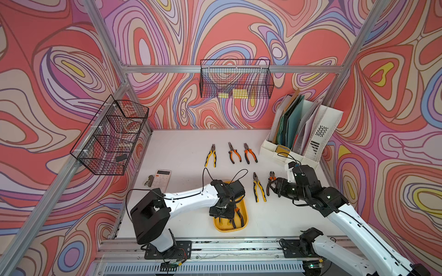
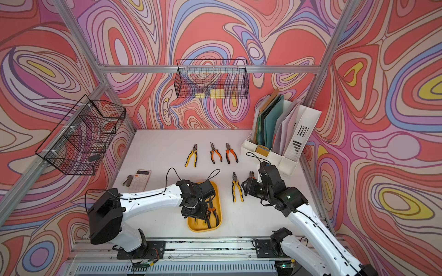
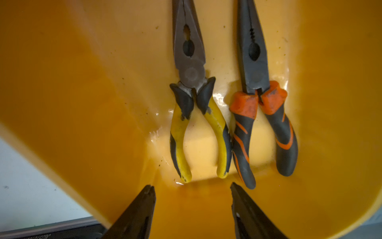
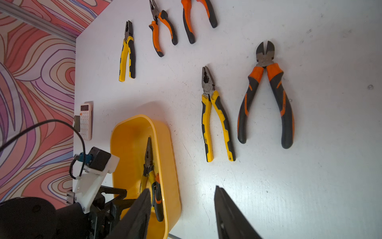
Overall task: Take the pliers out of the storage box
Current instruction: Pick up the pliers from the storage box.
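The left gripper (image 3: 191, 185), open and empty, hung low over the yellow box (image 3: 82, 82) behind the handle ends of the yellow-handled pliers (image 3: 191, 74) and the orange-handled pliers (image 3: 256, 76), lying side by side, noses away (the right gripper (image 4: 182, 188), also open and empty, was farther off over the table (image 4: 310, 186)).

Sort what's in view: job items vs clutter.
Job: tray; yellow pliers and orange pliers inside it; five pliers laid outside it.
Clutter: calculator; wire baskets; file organizer.
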